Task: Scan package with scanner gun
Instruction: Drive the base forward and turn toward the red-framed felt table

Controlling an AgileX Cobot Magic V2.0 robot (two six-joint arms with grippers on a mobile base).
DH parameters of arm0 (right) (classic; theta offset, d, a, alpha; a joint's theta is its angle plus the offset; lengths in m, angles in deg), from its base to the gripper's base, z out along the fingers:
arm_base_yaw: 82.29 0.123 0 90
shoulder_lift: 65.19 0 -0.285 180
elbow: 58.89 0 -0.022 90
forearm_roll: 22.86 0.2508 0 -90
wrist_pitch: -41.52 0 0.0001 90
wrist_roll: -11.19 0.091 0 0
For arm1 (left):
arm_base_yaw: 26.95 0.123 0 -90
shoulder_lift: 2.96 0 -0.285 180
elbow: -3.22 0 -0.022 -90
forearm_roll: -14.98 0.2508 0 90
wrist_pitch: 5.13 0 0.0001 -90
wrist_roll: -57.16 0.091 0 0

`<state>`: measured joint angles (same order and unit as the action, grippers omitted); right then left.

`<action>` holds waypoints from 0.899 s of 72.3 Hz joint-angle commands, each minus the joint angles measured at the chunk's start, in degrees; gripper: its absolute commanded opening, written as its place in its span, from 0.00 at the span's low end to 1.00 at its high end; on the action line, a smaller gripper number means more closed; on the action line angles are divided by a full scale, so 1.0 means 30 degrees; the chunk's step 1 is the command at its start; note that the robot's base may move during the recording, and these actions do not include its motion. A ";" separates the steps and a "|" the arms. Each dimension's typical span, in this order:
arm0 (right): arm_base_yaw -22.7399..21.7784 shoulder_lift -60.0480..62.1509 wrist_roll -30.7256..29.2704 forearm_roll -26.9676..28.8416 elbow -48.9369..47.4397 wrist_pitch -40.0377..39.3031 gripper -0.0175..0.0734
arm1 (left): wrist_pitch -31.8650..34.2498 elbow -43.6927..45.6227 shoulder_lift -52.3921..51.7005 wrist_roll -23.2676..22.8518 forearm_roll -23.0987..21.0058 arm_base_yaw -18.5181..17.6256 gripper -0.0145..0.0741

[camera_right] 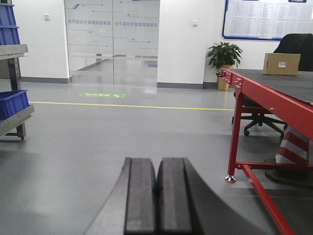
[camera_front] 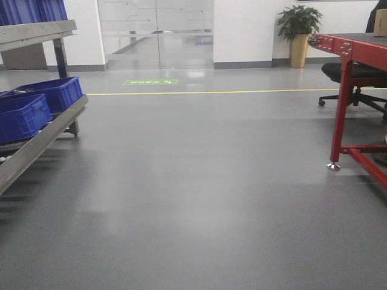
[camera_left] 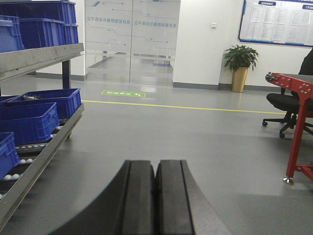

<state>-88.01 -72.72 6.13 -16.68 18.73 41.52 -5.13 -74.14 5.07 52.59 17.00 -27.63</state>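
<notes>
Both arms face open floor. The left gripper [camera_left: 155, 196] and right gripper [camera_right: 157, 196] each have jaws pressed together, holding nothing. The likely package [camera_right: 281, 63], a brown cardboard box with a white sticker, sits far off on the red bench [camera_right: 274, 98]; the scanner gun is in no view. The step looks like approach: turn right toward the bench, clear its leg, and find the scanner gun before opening.

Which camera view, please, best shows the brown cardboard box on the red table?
The right wrist view: the whole brown cardboard box with its white label sits on the red table. The front view catches only its edge; the left wrist view misses it.
</notes>
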 commanded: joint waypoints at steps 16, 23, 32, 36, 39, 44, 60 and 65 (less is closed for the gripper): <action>0.0025 -0.0085 -0.0145 0.0106 -0.0135 -0.0438 0.01 | 0.0343 0.0049 -0.0081 0.0000 -0.0119 -0.0097 0.04; 0.0025 -0.0085 -0.0145 0.0106 -0.0135 -0.0438 0.01 | 0.0343 0.0049 -0.0081 0.0000 -0.0119 -0.0097 0.04; 0.0025 -0.0085 -0.0145 0.0106 -0.0135 -0.0438 0.01 | 0.0343 0.0049 -0.0081 0.0000 -0.0119 -0.0097 0.04; 0.0025 -0.0085 -0.0145 0.0106 -0.0135 -0.0438 0.01 | 0.0343 0.0049 -0.0081 0.0000 -0.0119 -0.0097 0.04; 0.0025 -0.0085 -0.0145 0.0106 -0.0135 -0.0438 0.01 | 0.0343 0.0049 -0.0081 0.0000 -0.0119 -0.0097 0.04; 0.0025 -0.0085 -0.0145 0.0106 -0.0135 -0.0438 0.01 | 0.0343 0.0049 -0.0081 0.0000 -0.0119 -0.0097 0.04; 0.0025 -0.0085 -0.0145 0.0106 -0.0135 -0.0438 0.01 | 0.0343 0.0049 -0.0081 0.0000 -0.0119 -0.0097 0.04; 0.0025 -0.0085 -0.0145 0.0106 -0.0135 -0.0438 0.01 | 0.0343 0.0049 -0.0081 0.0000 -0.0119 -0.0097 0.04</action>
<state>-88.01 -72.72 6.13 -16.68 18.73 41.52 -5.13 -74.14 5.07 52.59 17.00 -27.63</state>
